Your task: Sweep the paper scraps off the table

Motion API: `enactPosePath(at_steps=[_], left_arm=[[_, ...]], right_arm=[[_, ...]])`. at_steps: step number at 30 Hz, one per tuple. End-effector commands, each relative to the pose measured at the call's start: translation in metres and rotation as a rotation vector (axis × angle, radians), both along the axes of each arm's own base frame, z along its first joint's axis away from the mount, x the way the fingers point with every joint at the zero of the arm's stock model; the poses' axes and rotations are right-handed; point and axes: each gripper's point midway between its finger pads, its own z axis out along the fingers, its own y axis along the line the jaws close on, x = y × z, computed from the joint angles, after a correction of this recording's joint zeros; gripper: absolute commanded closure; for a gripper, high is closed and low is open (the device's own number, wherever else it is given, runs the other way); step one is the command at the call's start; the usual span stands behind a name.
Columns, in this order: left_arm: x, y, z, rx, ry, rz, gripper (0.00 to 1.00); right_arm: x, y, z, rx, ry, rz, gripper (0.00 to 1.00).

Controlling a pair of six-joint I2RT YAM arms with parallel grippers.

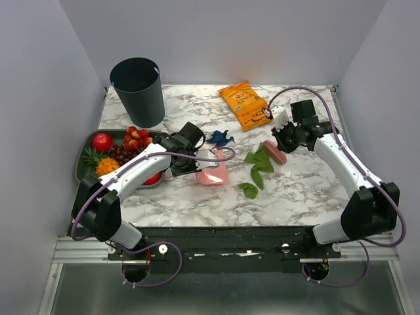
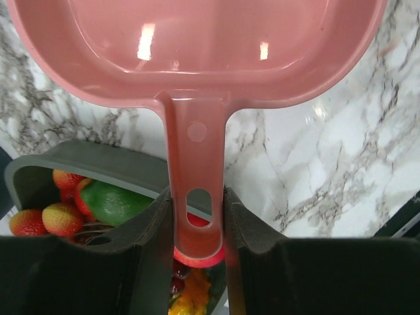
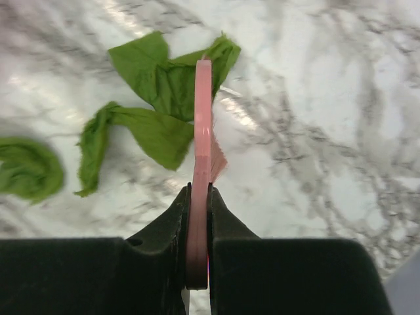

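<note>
The left gripper (image 2: 198, 216) is clamped on the handle of the pink dustpan (image 2: 197, 52). The right gripper (image 3: 198, 197) is clamped on the pink brush (image 3: 203, 118). The green paper scraps (image 3: 154, 79) lie on the table (image 1: 308, 184) just right of the dustpan, and a blue scrap (image 1: 220, 138) lies just beyond it. The scraps are judged light, soft and easily scattered. Do not pinch them; push them from their far side with the brush.

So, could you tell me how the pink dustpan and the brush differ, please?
The dustpan is a broad, shallow scoop; the brush is thin and flat. The dustpan sits near the blue scrap; the brush is at the green scraps. Both are pink and gripped.
</note>
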Motion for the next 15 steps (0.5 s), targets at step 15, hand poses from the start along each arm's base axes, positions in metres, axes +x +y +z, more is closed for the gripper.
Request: enactPosePath(at_steps=[15], left_arm=[[-0.072, 0.055, -0.032, 0.189, 0.242, -0.256, 1.0]], right_arm=[[-0.106, 0.038, 0.031, 0.207, 0.124, 0.239, 0.99]])
